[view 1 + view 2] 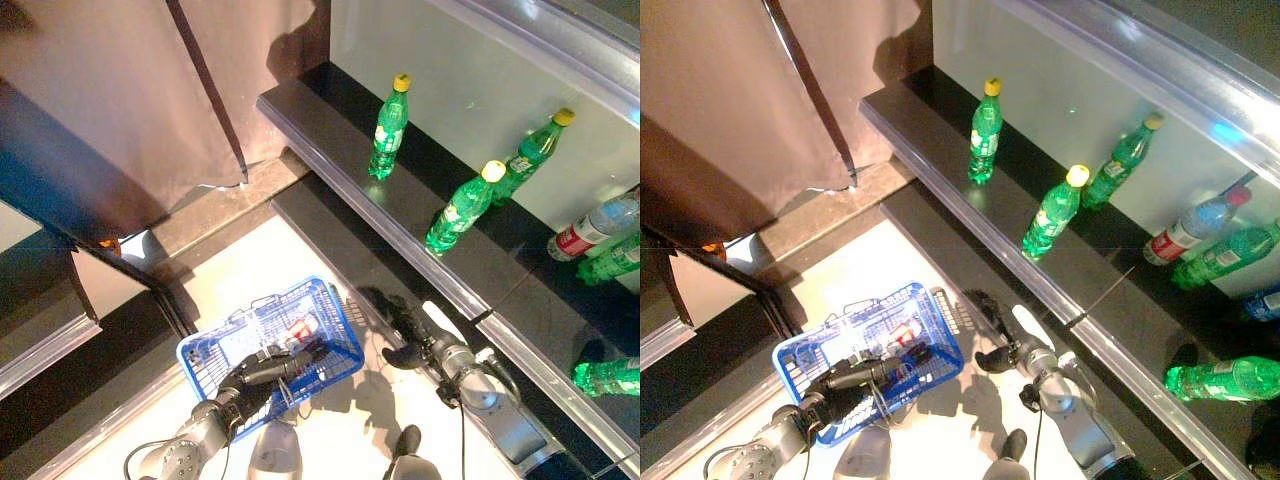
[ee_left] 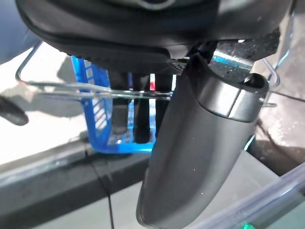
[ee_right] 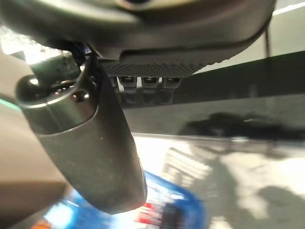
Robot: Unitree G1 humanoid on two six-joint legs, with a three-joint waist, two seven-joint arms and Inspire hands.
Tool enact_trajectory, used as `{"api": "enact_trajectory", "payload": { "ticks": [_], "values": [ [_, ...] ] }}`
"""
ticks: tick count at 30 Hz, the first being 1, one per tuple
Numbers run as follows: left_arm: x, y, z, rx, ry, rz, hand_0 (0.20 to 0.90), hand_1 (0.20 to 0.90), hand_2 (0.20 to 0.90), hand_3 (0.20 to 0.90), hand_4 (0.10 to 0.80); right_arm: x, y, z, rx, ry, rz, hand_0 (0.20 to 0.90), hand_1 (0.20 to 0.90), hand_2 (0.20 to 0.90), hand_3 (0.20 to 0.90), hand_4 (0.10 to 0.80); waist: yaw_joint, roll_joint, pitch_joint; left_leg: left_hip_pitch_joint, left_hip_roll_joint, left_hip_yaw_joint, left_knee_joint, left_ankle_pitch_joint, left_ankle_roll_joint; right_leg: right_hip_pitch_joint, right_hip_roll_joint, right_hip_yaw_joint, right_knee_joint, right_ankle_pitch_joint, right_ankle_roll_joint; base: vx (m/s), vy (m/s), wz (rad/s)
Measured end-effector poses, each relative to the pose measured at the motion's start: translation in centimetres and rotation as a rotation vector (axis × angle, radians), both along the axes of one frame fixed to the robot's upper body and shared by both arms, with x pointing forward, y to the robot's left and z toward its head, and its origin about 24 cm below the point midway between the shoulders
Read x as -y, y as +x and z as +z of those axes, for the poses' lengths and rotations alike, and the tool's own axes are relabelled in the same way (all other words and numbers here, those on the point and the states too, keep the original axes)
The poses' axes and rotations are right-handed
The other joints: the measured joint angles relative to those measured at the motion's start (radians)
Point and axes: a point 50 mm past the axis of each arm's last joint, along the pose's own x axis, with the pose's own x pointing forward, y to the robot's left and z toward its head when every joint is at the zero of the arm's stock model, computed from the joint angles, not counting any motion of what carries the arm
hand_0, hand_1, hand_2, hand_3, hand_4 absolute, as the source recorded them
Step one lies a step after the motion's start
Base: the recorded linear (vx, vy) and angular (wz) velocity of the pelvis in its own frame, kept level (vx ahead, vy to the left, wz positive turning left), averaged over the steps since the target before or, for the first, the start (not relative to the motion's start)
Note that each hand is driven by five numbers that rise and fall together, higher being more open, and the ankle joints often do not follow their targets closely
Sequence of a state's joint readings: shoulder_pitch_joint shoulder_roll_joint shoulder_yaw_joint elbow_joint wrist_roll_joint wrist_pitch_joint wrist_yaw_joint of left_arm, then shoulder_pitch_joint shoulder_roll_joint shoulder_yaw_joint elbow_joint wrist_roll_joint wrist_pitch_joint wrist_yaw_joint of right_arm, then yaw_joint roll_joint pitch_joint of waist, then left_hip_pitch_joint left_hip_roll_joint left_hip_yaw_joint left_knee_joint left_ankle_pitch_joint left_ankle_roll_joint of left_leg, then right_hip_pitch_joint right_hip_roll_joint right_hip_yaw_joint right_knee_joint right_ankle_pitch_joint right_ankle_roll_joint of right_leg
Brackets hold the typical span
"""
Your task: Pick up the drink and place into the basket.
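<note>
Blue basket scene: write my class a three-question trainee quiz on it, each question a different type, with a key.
1. True or false: the left hand is curled round the wire handle of the blue basket.
2. Multiple choice: what colour are the caps of the three upright green bottles on the dark shelf? A) red B) yellow C) white
3. Short answer: is the right hand holding a drink?

Key
1. True; the left wrist view shows its fingers hooked over the handle.
2. B; see the green bottle farthest along the shelf.
3. No; it hangs open and empty between the basket and the shelf.
</note>
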State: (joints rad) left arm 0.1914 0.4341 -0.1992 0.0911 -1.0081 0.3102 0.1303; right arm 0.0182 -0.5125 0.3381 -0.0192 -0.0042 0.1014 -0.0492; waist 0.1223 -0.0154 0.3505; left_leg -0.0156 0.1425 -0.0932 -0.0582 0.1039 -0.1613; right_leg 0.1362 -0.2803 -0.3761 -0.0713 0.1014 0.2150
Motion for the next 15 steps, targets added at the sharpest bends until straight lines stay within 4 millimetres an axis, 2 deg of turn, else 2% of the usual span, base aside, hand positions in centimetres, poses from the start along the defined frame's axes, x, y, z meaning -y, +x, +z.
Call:
{"api": "enact_trajectory", "payload": {
  "ticks": [3,5,10,15],
  "values": [
    [0.0,-0.5,-0.6,-0.004,0.041,0.042,0.300,0.300,0.300,0.200,0.100,-0.5,-0.5,-0.2,0.008,0.111,-0.022,0.900,0.900,0.900,0.900,0.800,-0.005,-0.008,-0.015,0.003,0.001,0.001,-0.003,0.000,0.000,0.000,0.000,0.001,0.000,0.000,-0.001,0.010,-0.024,-0.01],
    [-0.3,-1.3,-1.3,-0.032,0.087,0.080,0.300,0.300,0.300,0.200,0.100,-0.9,-1.6,-1.0,-0.014,0.201,-0.037,0.900,0.900,0.900,0.900,0.800,-0.015,-0.017,-0.035,0.015,0.005,0.006,-0.014,0.002,-0.002,0.005,0.001,0.003,0.000,-0.003,-0.004,-0.001,-0.032,-0.04],
    [-1.7,-3.1,-4.0,-0.141,0.174,0.169,0.300,0.300,0.300,0.200,0.100,-0.4,-4.2,-3.5,-0.139,0.309,-0.056,0.900,0.900,0.900,0.900,0.800,-0.045,-0.034,-0.097,0.037,0.019,0.028,-0.026,-0.002,-0.005,0.010,0.012,0.025,-0.002,-0.012,-0.010,-0.012,-0.038,-0.13],
    [-1.6,-4.9,-7.3,-0.257,0.205,0.261,0.300,0.300,0.300,0.200,0.100,0.1,-6.4,-7.1,-0.309,0.390,-0.125,0.900,0.900,0.900,0.900,0.800,-0.074,-0.039,-0.159,0.051,0.039,0.049,-0.031,-0.010,-0.013,0.009,0.022,0.046,-0.005,-0.015,-0.015,-0.023,-0.036,-0.14]
  ]
}}
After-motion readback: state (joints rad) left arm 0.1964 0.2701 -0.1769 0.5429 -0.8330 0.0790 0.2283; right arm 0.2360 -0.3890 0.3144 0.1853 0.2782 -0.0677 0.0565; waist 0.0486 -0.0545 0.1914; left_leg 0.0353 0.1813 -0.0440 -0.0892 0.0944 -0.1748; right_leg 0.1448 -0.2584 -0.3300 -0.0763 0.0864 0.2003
